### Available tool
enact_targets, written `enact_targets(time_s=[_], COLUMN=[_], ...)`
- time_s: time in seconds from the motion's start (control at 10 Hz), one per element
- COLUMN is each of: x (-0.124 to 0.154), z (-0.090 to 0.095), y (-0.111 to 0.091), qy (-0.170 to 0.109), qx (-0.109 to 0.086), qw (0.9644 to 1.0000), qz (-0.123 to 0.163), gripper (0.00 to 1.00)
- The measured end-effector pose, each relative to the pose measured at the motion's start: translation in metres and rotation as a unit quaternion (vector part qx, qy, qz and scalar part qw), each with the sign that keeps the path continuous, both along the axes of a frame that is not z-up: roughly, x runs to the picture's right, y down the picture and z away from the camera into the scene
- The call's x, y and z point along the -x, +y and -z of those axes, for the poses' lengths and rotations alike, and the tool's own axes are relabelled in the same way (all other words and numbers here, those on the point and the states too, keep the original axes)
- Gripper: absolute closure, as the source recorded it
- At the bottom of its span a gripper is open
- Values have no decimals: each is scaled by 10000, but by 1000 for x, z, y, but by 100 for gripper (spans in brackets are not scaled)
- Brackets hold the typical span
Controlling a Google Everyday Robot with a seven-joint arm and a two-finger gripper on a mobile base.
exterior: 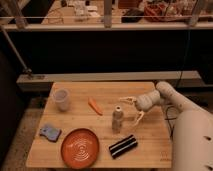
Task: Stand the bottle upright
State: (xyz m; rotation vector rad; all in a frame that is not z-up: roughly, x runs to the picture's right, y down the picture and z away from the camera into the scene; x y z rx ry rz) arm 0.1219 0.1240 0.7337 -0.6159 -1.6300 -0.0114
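Note:
The small beige bottle (117,119) stands upright near the middle of the wooden table (150,142), cap up. My gripper (131,110) is just to its right at about the same height. Its two pale fingers (138,118) are spread open and hold nothing. They stand a little apart from the bottle. The white arm reaches in from the lower right.
A clear plastic cup (61,99) stands at the table's left. An orange carrot (95,106) lies left of the bottle. A blue sponge (50,132), an orange plate (80,147) and a black-and-white striped object (123,146) lie along the front. A dark counter rises behind.

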Motion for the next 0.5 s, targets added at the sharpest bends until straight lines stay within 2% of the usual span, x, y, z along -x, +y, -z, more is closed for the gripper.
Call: enact_targets(time_s=[0.5], x=[-18], z=[-1], y=[-10], qy=[353], qx=[-183], qw=[9992], qz=[-11], gripper=[20])
